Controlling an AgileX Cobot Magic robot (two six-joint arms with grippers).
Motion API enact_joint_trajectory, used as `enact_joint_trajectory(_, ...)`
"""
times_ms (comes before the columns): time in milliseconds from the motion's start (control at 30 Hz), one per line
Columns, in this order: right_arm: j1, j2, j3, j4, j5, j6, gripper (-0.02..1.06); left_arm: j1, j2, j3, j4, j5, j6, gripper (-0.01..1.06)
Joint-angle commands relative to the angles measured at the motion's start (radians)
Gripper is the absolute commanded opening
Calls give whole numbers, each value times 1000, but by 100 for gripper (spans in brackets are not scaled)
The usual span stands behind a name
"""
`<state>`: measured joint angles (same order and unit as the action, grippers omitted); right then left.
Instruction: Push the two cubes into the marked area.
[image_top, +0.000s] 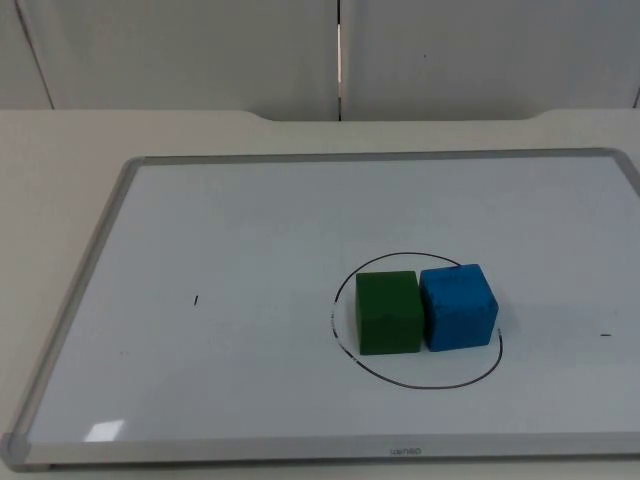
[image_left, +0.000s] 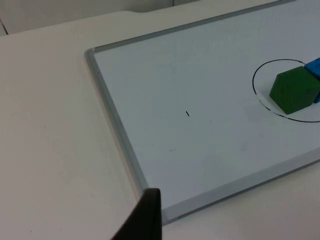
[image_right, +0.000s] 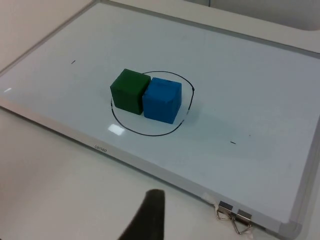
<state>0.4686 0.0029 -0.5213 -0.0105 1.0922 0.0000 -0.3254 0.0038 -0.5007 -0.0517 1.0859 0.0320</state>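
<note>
Green cube (image_top: 388, 312) and blue cube (image_top: 458, 306) sit touching inside the drawn circle (image_top: 415, 383) on the whiteboard (image_top: 230, 230), well apart from both end effectors, whose openings cannot be told; each hangs over the table (image_left: 45, 125) off the board's near edge.

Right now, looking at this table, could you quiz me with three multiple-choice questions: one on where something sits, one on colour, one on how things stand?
1. Where are the two cubes?
A. Inside the drawn circle
B. Off the whiteboard
C. Stacked

2. What colours are they?
A. Red and yellow
B. Green and blue
C. Both blue

3. How do they stand?
A. Far apart
B. Side by side, touching
C. One tipped on edge

Answers:
1 A: the green cube and blue cube sit within the black circle on the whiteboard.
2 B: both wrist views agree.
3 B: no gap shows between them.
</note>
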Motion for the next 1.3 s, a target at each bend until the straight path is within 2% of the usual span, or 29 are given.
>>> enact_joint_trajectory(0,6,-3,7,-5,-13,-7,95,3,-4,6,-5,-10,-2,105)
enact_joint_trajectory(33,6,-3,7,-5,-13,-7,95,3,-4,6,-5,-10,-2,105)
enact_joint_trajectory(67,6,-3,7,-2,-13,-7,106,3,-4,6,-5,-10,-2,105)
enact_joint_trajectory(1033,0,-3,7,-4,-14,6,105,3,-4,6,-5,-10,-2,105)
enact_joint_trajectory(1267,-82,-3,7,-4,-14,6,105,3,-4,6,-5,-10,-2,105)
